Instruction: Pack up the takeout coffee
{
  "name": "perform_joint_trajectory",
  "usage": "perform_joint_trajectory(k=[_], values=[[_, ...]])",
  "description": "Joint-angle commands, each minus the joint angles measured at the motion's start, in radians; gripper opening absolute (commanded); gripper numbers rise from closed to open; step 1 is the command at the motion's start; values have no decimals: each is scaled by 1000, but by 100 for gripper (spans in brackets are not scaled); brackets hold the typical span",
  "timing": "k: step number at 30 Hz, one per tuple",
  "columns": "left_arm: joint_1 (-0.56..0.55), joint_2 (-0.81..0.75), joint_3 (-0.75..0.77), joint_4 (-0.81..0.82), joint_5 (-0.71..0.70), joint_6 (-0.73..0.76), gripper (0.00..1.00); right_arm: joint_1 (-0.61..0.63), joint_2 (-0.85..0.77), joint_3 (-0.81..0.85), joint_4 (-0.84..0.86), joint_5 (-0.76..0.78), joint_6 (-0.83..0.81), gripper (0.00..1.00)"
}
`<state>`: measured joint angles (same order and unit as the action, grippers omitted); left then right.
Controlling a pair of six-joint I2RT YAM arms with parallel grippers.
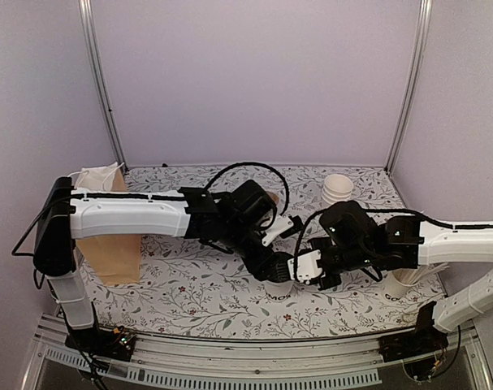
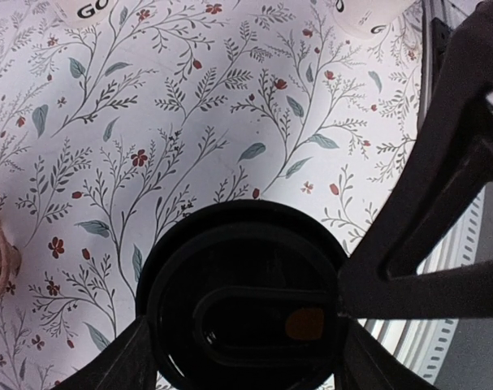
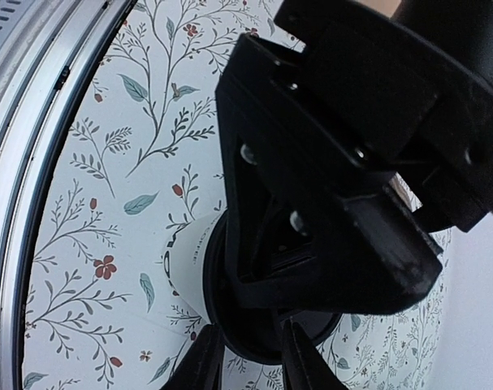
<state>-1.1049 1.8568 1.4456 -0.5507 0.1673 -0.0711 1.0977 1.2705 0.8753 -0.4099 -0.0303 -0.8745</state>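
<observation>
The takeout coffee (image 1: 278, 288), a white paper cup with black lettering and a round black lid (image 2: 246, 301), stands on the flowered table near the front middle. My left gripper (image 1: 274, 268) comes down on it from above, and its fingers (image 2: 140, 357) press both sides of the lid, shut on it. My right gripper (image 1: 307, 266) reaches in from the right. In the right wrist view its narrow-set jaws (image 3: 252, 351) straddle the lid's rim beside the white cup wall (image 3: 185, 268). One right finger (image 2: 368, 276) touches the lid's edge.
A brown paper bag (image 1: 108, 244) stands at the left under the left arm. A stack of lidless white cups (image 1: 338, 188) sits at the back right. Another lettered white cup (image 1: 396, 284) stands under the right arm. Two lettered cup bases (image 2: 92, 8) (image 2: 366, 16) show beyond the lid.
</observation>
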Motion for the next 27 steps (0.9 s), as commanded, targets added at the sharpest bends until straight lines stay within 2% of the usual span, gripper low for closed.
perform_joint_trajectory(k=[1,13,27], values=[[5,64,-58,-112,35,-13,71,8,21,-32,38,12,-19,27],[5,70,-63,-114,41,-8,71,8,33,-87,39,-13,-57,25],[-1,72,-66,-112,57,-11,70,8,-24,-11,-118,-155,-41,29]])
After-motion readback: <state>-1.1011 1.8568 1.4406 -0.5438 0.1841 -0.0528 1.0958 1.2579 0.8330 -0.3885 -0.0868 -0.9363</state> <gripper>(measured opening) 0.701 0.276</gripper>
